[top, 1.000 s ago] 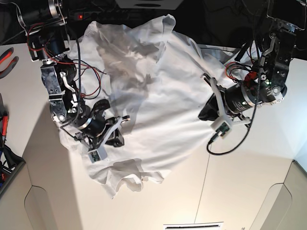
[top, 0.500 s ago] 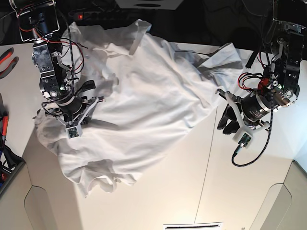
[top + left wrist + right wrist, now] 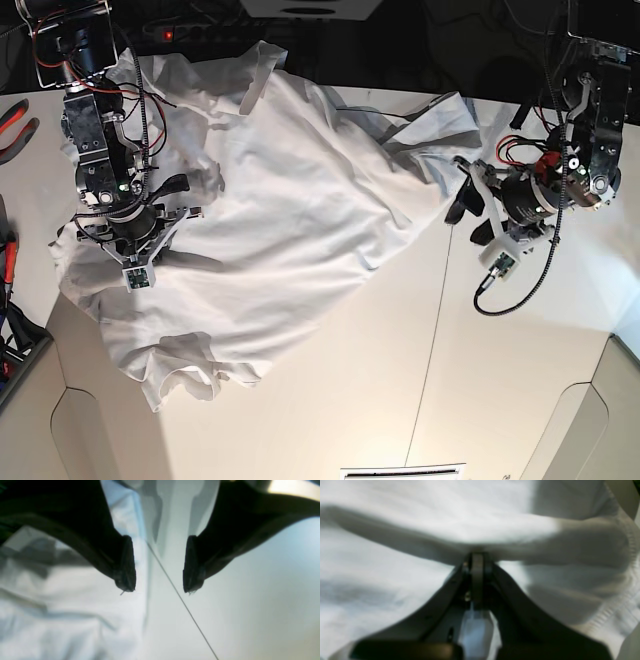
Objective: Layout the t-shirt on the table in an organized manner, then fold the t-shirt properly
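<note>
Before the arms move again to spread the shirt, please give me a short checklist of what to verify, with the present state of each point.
1. Left gripper open and free of cloth: ok, nothing between its fingers.
2. Right gripper shut on the t-shirt: ok, a fold is pinched.
3. T-shirt lying flat: not ok, wrinkled and bunched.
4. T-shirt fully on the table: not ok, the far edge reaches past the table.
5. Sleeves spread out: cannot tell.

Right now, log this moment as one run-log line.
phase: spreading | t-shirt: crumpled on table | left gripper: open, empty, beside shirt edge | right gripper: shut on t-shirt
</note>
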